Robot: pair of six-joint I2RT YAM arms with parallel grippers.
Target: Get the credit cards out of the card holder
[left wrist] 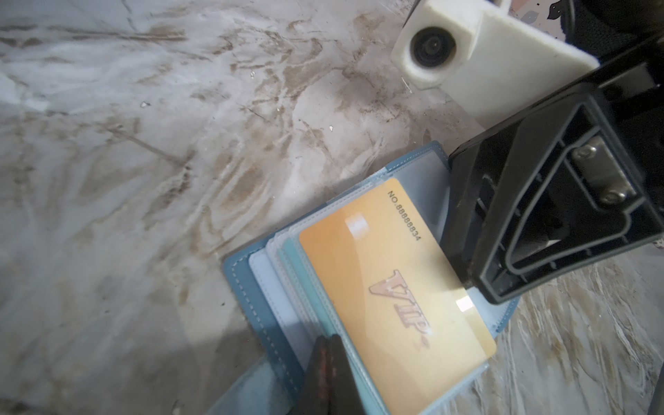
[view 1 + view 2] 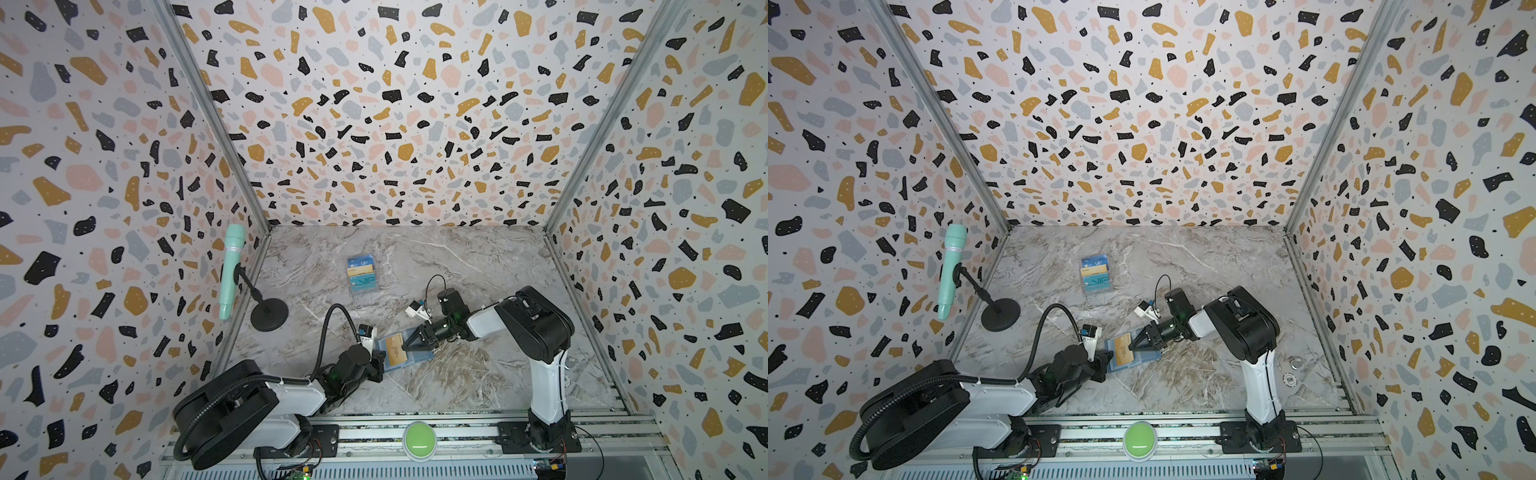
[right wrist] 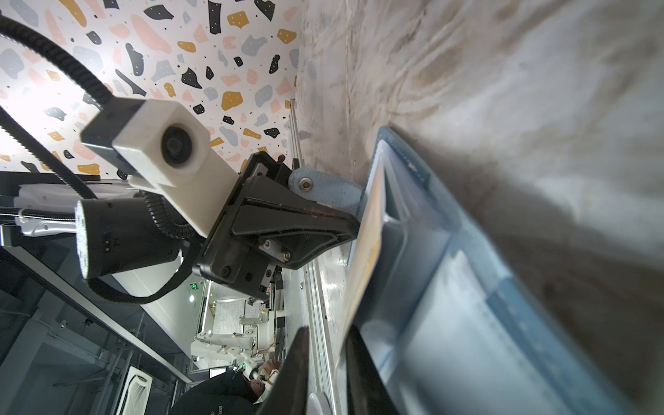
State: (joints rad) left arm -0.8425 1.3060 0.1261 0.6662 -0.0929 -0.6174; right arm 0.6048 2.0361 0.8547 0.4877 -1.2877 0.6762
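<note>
Slate-blue card holder (image 1: 244,284) open flat on marble table (image 2: 478,266), near front edge, between the two arms. White stitching along cover, clear pockets (image 1: 269,280) stacked and fanned like pages, snap tab (image 3: 316,187) sticking out beside left gripper. Gold card (image 1: 391,287) on top of the stack, bronze VIP script plus a printed number along one long edge; teal edge peeking out just under it; in or out of its pocket, hard to tell. Left gripper (image 1: 328,345) fully closed, pinching edge of the holder's pockets. Right gripper (image 3: 328,334) low over the holder from the opposite side, jaws a narrow gap apart, gold card's edge in between, close against one finger; no firm pinch visible. More cards (image 2: 360,270) standing in a clear rack (image 2: 365,291) further back on table, well apart from holder. Mint microphone (image 2: 230,270) on stand by left wall.
</note>
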